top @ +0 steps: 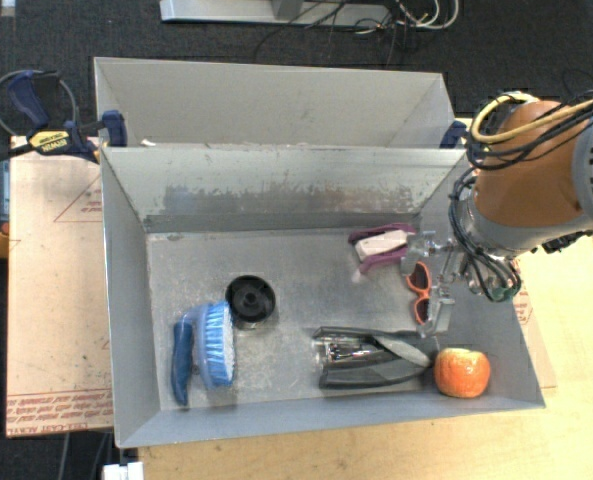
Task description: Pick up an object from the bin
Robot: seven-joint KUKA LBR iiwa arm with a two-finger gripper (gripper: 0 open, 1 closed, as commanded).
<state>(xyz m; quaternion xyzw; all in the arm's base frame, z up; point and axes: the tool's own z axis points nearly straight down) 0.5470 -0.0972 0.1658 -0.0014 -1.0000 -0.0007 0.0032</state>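
Gripper (437,304) hangs low over the right end of the bin (276,183), under the orange cover (528,168) of the arm. Cables crowd the wrist, so we cannot tell whether it is open or closed. Just to its left, touching it or very nearly, lies a red thing (417,280), thin and looped, perhaps toy glasses. We judge this the likeliest pick, since it is the nearest thing, but we cannot say it is held.

A little up and left of that rests a pink block (381,246), at the foot of the back wall. Below the gripper a fruit (462,372) sits in the bin's near right corner, with a stapler (368,358) just beside it on the left. We think both lie there because the sloping walls send loose things down to the flat floor.

Well apart, on the left, a black cap (249,299) stands right beside a blue brush (208,346), which lies near the left wall. With the arm entering from the right, we judge these the longest reach.
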